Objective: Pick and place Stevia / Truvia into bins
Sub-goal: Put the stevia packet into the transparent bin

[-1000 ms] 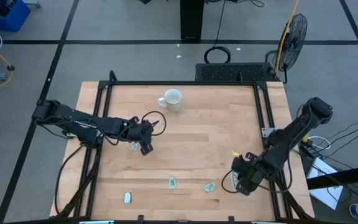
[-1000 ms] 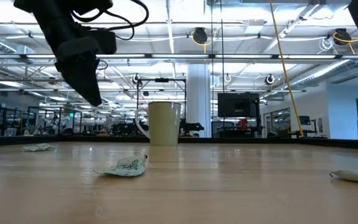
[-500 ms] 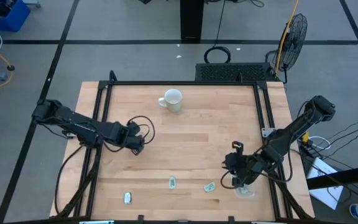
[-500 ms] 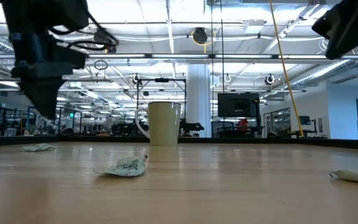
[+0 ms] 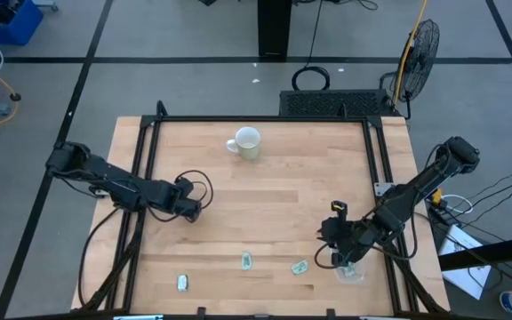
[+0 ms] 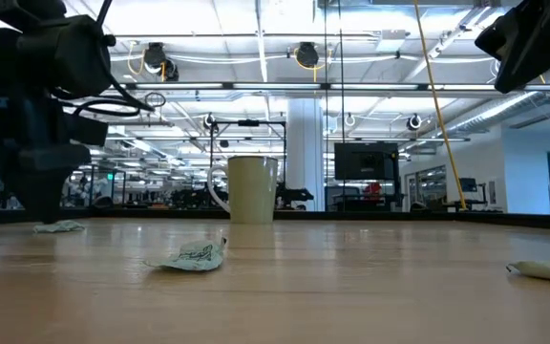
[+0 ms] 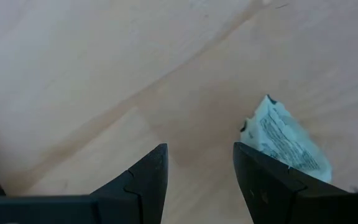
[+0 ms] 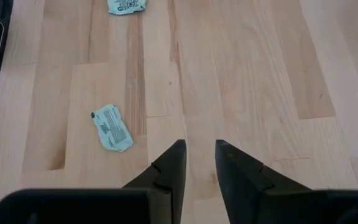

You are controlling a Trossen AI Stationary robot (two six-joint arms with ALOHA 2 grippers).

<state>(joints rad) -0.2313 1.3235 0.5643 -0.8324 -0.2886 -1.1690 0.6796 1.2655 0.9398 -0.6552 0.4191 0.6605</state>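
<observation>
**Left gripper low over a packet it has not yet straddled**

We see the left gripper point(image 7: 196, 177) down near the table point(image 5: 274, 191) on its left side, fingers apart with nothing between them. The nearest sweetener packet point(image 7: 284, 140) lies flat just beside one finger point(image 7: 263, 180), outside the gap. If we close from here, we judge the finger will shove or crumple the packet instead of catching it; the paper is thin and lies flush on the wood, so a slightly high grasp would also come up empty.

The right gripper point(image 8: 196, 165) hovers near the table's front right, fingers slightly parted and holding nothing. The clear tub point(image 5: 350, 270) sits just beside it at the right edge, hard to make out against the wood. Three more packets lie along the front of the table: one at front left point(image 5: 182, 283), one in the middle point(image 5: 247, 260), one nearer the tub point(image 5: 300, 266). A white mug point(image 5: 246, 143) stands at the back, well apart from both arms.

Carrying a packet across to the tub risks crowding the right arm waiting there.
</observation>
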